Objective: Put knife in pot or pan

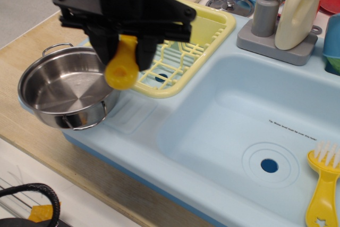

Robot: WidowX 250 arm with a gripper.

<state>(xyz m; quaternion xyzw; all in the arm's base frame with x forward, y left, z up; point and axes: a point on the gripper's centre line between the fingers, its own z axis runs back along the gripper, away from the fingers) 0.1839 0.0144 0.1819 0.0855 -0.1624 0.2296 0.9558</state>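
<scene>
My black gripper (123,51) is shut on the knife (122,68). Only the knife's chunky yellow handle with a hole at its end shows, hanging down between the fingers; its blade is hidden. The gripper holds it in the air over the right rim of the shiny round steel pot (66,86), which stands with two wire loop handles on the left corner of the light blue sink unit (212,126). The pot is empty.
A yellow dish rack (183,41) sits behind the gripper. A grey faucet post (265,3), a cream bottle (297,9) and a small steel lid (229,3) stand at the back. A yellow brush (324,190) lies in the basin at right. Wooden counter lies to the left.
</scene>
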